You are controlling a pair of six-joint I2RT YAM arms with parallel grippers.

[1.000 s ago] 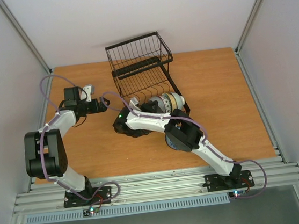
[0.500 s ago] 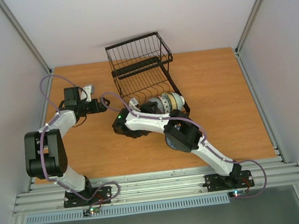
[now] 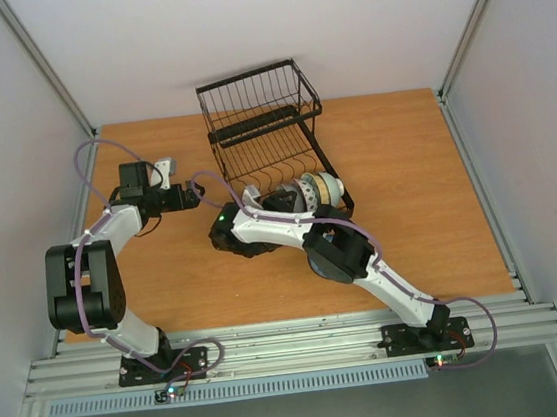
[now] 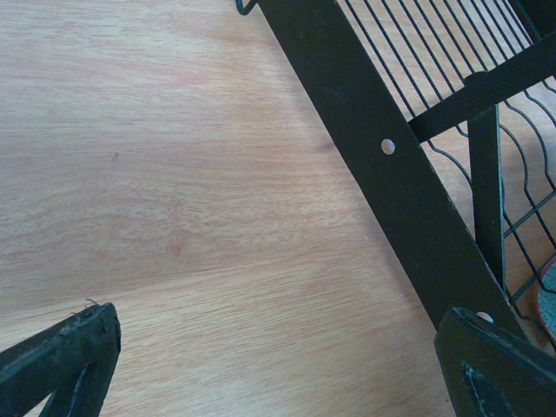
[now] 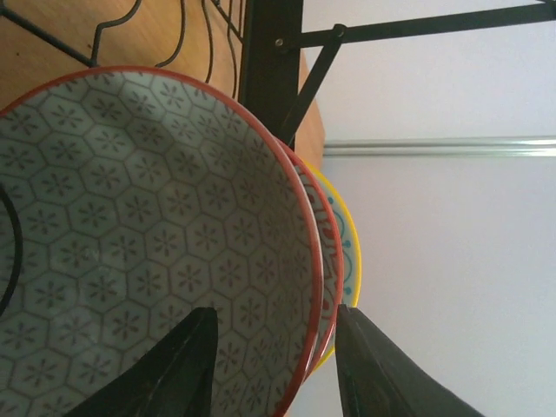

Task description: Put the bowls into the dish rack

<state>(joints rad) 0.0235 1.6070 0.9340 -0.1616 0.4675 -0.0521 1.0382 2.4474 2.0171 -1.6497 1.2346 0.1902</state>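
The black wire dish rack point(image 3: 265, 130) stands at the back middle of the table. Three bowls point(image 3: 312, 193) stand on edge in its near slots. In the right wrist view the nearest one is a grey hexagon-patterned bowl with a red rim point(image 5: 130, 217). A second red-rimmed bowl point(image 5: 328, 252) and a yellow-rimmed bowl point(image 5: 351, 252) stand behind it. My right gripper point(image 5: 274, 356) is open, its fingers straddling the bowls' rims without clamping them; it is at the rack's near left point(image 3: 280, 201). My left gripper point(image 3: 196, 193) is open and empty over the table, left of the rack.
The rack's black frame bar point(image 4: 391, 174) runs diagonally close in front of my left gripper point(image 4: 278, 365). A red bowl rim point(image 4: 549, 295) shows at that view's right edge. The rack's taller basket point(image 3: 256, 95) is at the back. White walls enclose the table.
My right arm has not visibly shifted, its gripper still at the bowls. The left arm and the bowls have not visibly moved.
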